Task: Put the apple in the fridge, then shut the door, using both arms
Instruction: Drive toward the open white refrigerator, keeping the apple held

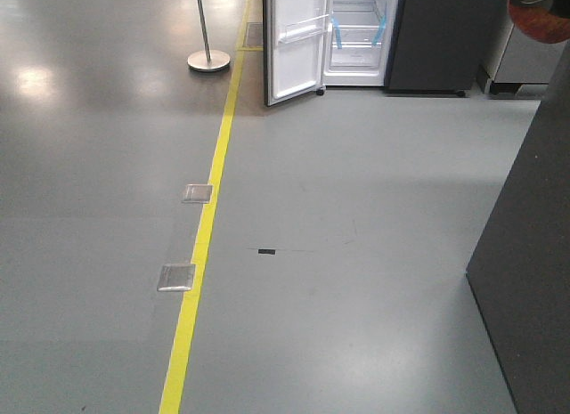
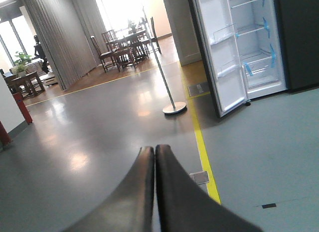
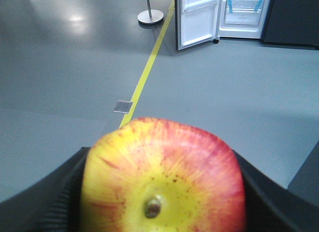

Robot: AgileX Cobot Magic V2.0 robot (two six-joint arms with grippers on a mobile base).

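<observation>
The right claw (image 3: 160, 214) clamps the apple (image 3: 164, 162) by its flanks, well short of the open fridge (image 1: 358, 40); it looks light, firm, waxy and easily bruised. The left claw (image 2: 155, 154) is pinched together, empty.

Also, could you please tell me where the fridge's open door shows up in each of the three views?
Exterior front-facing: door at top centre.
Left wrist-mounted: door at upper right.
Right wrist-mounted: door at top, right of centre, above the apple.
Shared landmark: the yellow floor line passes just left of the door in all three.
</observation>
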